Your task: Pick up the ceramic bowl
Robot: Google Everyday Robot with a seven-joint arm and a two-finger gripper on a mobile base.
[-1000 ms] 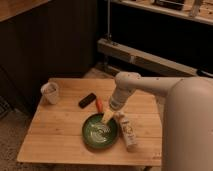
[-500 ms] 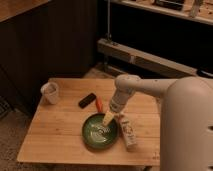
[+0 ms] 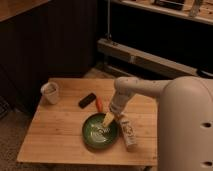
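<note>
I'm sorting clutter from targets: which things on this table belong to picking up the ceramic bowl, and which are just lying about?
Job in hand:
ceramic bowl
tool, over the bowl's far right rim

Lying about:
white cup
black oblong object
orange item
pale pack, beside the bowl

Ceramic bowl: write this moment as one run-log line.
gripper: at far rim of ceramic bowl | ceramic bowl: on table | lifted: no

Only change: pale-tipped gripper (image 3: pixel 107 120) sunk a touch lower than a second ago, now over upper right inner edge of round, shallow, glossy dark-green ceramic bowl (image 3: pixel 95 135); whether it touches bowl, cannot tell

Last link of white arm (image 3: pixel 121 97) dipped slightly with it

Shift very small, most of it in first half second
</note>
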